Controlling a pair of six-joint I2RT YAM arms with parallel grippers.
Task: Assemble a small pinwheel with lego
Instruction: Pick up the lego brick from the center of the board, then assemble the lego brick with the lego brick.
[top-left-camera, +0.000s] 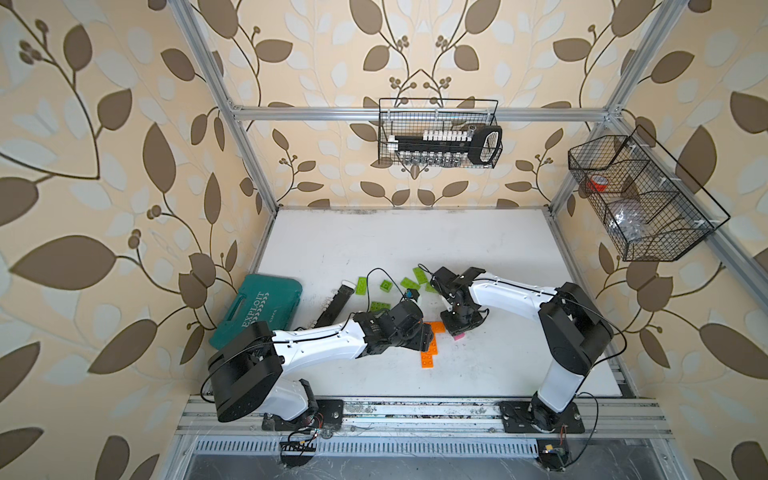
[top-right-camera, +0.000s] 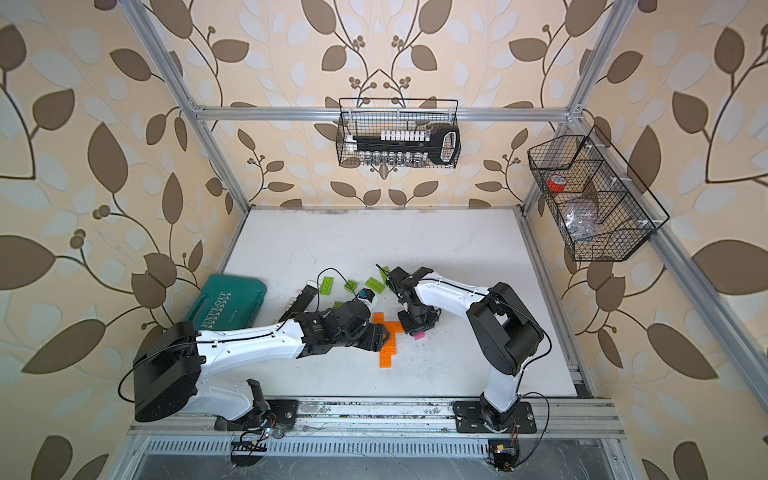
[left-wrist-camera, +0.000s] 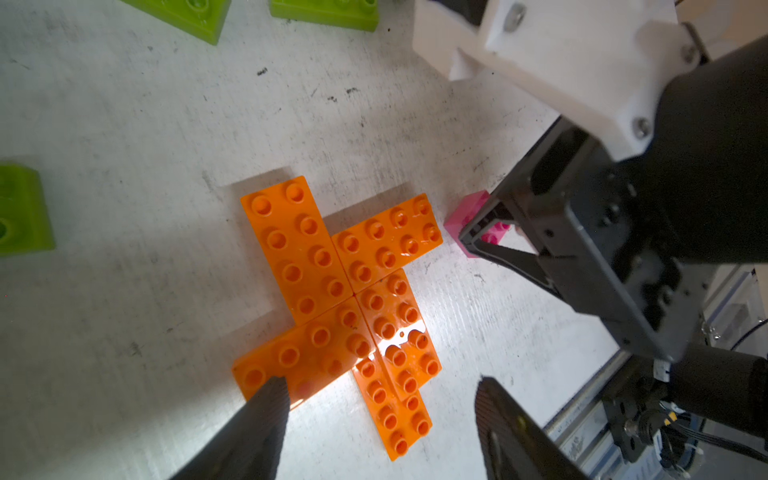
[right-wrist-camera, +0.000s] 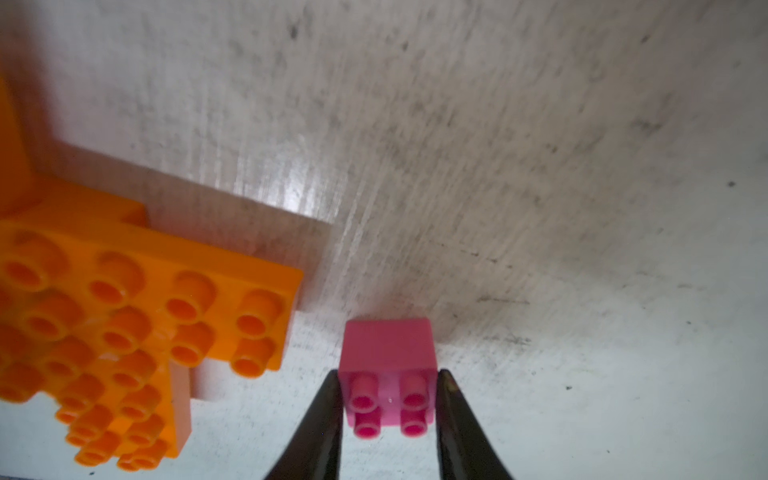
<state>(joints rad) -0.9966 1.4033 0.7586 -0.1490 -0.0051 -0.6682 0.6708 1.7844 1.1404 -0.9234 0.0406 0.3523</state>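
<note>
Roughly halfway, I'd say. At least 5 orange bricks (left-wrist-camera: 345, 299) lie edge to edge in a pinwheel cross on the bench (top-left-camera: 374, 241). The pink square brick (right-wrist-camera: 388, 353) sits on the bench just beside 1 orange arm. The right pincer (right-wrist-camera: 388, 374) is closing on its 2 sides, and it's not lifted yet. The left pincer (left-wrist-camera: 378, 380) hangs spread wide and empty over the cross. The lime-green bricks (top-left-camera: 361, 286) lie loose further back, so the hub and green bits are left.
</note>
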